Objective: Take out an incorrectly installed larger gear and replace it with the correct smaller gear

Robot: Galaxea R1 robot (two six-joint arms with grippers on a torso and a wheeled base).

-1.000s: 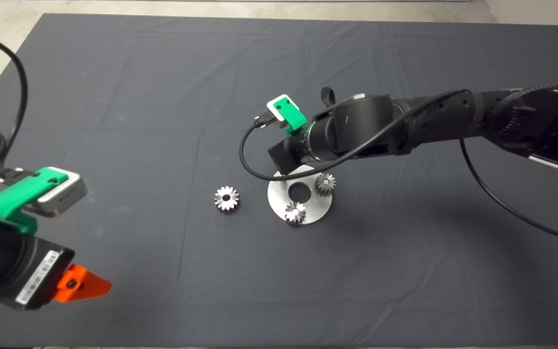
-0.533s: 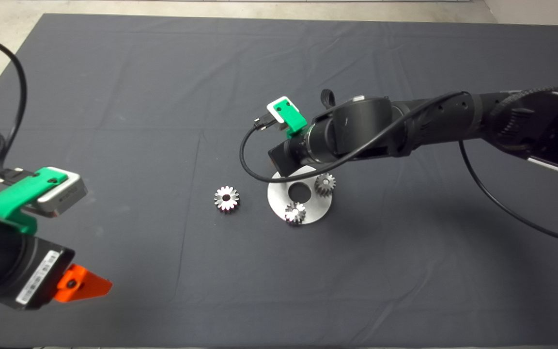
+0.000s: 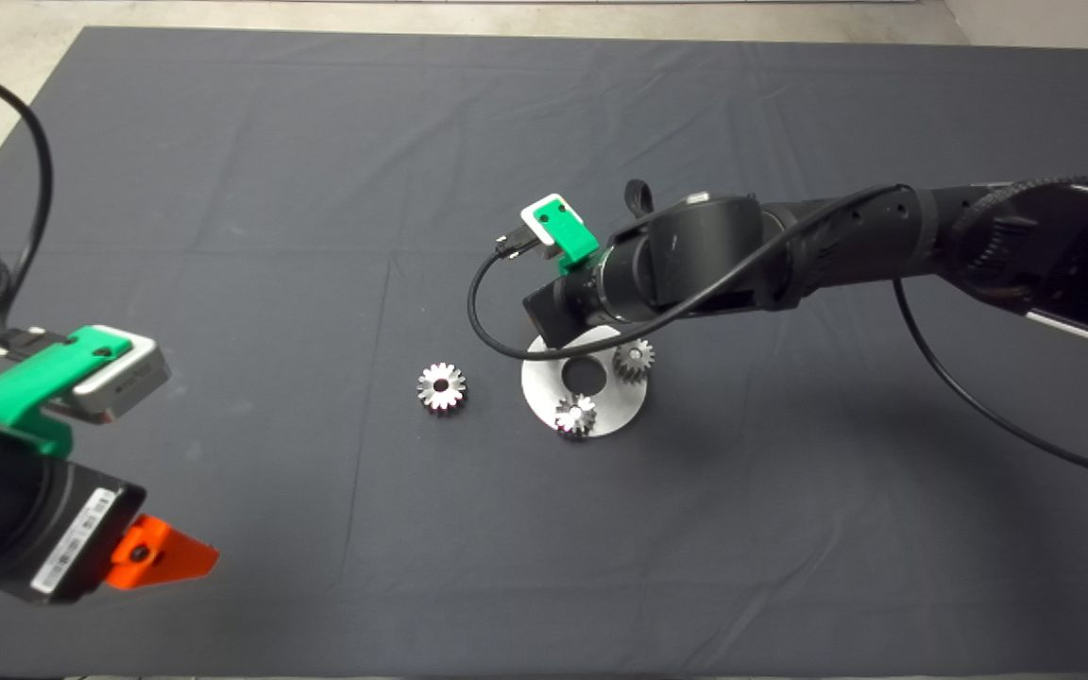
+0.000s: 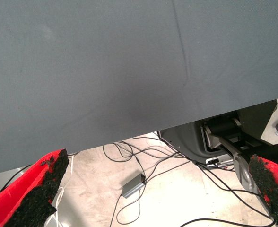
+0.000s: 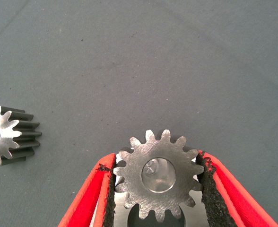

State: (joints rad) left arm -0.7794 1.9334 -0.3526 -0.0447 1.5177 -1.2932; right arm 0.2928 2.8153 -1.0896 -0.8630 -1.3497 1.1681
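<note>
My right gripper (image 5: 155, 163) is over the far edge of the round silver plate (image 3: 605, 416). Its red fingers (image 5: 106, 189) press on both sides of the larger gear (image 5: 159, 176), which sits on the plate with a pin showing in its centre. In the head view the right wrist (image 3: 601, 279) hides this gear. The smaller gear (image 3: 441, 386) lies loose on the mat left of the plate; it also shows in the right wrist view (image 5: 6, 135). My left gripper (image 3: 161, 557) is parked at the lower left, open and empty.
Two other small gears (image 3: 634, 359) (image 3: 575, 415) sit on the plate around its centre hole (image 3: 584, 375). A black cable (image 3: 487, 321) loops from the right wrist. The left wrist view shows the mat edge (image 4: 129, 132) and floor cables beyond it.
The right wrist has shifted only slightly over the plate. The gears, the plate and the left arm have not moved.
</note>
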